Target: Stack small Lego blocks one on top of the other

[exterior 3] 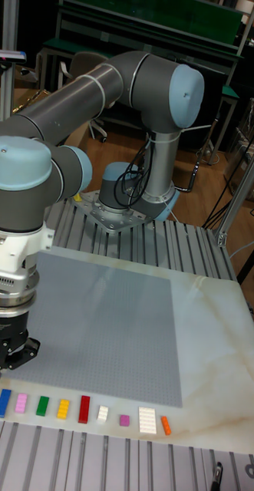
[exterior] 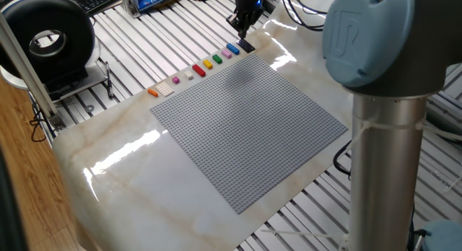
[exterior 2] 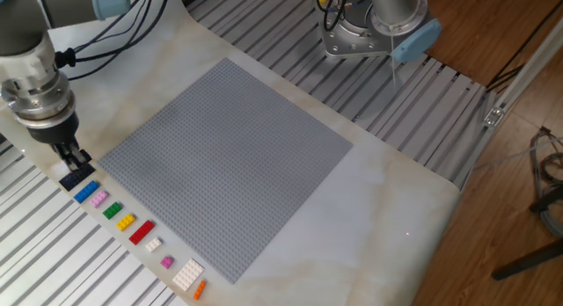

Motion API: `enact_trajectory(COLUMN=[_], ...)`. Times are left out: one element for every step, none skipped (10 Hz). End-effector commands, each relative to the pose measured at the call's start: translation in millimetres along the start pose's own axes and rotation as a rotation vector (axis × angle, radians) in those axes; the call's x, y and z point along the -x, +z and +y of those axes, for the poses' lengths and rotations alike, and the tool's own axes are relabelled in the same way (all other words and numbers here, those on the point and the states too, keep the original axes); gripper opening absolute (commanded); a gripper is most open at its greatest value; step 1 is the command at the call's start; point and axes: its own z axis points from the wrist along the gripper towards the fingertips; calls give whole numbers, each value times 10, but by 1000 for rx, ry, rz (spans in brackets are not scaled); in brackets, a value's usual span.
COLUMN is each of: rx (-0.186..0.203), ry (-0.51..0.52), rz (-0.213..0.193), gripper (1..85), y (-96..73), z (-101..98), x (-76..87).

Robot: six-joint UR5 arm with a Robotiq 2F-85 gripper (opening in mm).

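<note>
Gripper [exterior 2: 77,159] lowered by my command to hover above dark brick [exterior 2: 79,175], finger gap unclear, tall view hides that brick, shows 9 others.

Robot arm over a row of small bricks at the far edge of a grey studded baseplate

A large square grey studded plastic baseplate [exterior: 249,132] lies on a glossy pale marble-patterned table top [exterior: 137,172]. Just beyond its far-left edge runs a line of small plastic Lego blocks: orange [exterior: 153,93], white [exterior: 165,89], pink [exterior: 175,80], small white [exterior: 190,75], red [exterior: 199,70], yellow [exterior: 208,63], green [exterior: 217,60], pale pink [exterior: 226,53] and blue [exterior: 232,48]. A flat dark block [exterior: 246,46] sits at the baseplate's far corner. The black two-finger gripper [exterior: 241,34] hangs directly above it; its jaws are too small to read.
</note>
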Motion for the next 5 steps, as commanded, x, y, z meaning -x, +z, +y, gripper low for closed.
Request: enact_trajectory(rx=[26, 7, 11, -3, -13], ry=[-19, -17, -1, 11, 20], rz=[-11, -52, -50, -34, -29], gripper=[10, 10, 10, 10, 10], y=[80, 158, 222, 231, 229], z=[-62, -129, -147, -173, -213], x=[142, 284, 318, 274, 265])
